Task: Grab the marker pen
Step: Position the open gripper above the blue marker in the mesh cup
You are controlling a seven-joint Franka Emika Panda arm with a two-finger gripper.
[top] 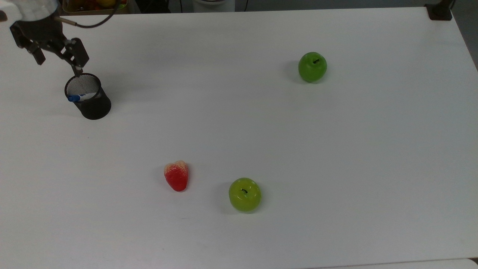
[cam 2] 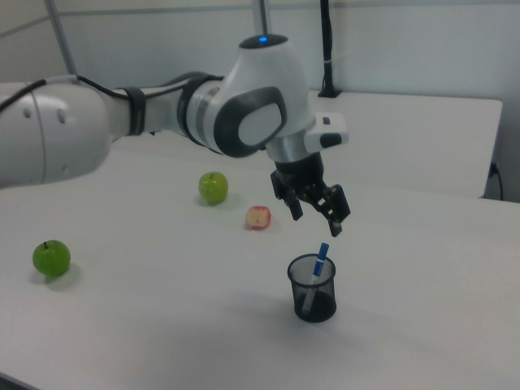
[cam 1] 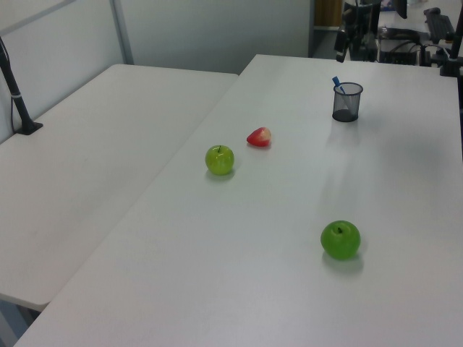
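- My gripper [cam 2: 317,213] hangs in the air above the mesh cup [cam 2: 313,289], just up and to the right view's left of the blue cap. The fingers stand apart with nothing between them. I judge that I am lining up for a descent, since the pen is not yet touched.
- The marker pen [cam 2: 319,265] stands in that cup. It leans, cap uppermost, with the cap poking above the rim. Because it rests against the rim, only the cap end is free to pinch, which is why I come from above and not from the side.
- In the top view the gripper [top: 56,56] sits in the upper left of the frame, beside the top edge of the cup [top: 94,106]. The pen [top: 79,97] lies across the cup's mouth, its blue cap towards the top view's left rim.
- The right view gives me height: clear air between my fingertips and the cap. The top view flattens that gap, but it shows which way the pen leans across the opening.
- The left view puts the cup [cam 1: 346,103] in the upper right of the frame with the blue cap [cam 1: 336,82] sticking up, and my arm as a dark shape above it.
- Two green apples [top: 312,67] [top: 244,194] and a red strawberry [top: 176,176] lie on the white table [top: 336,157], well apart from the cup and out of my path.
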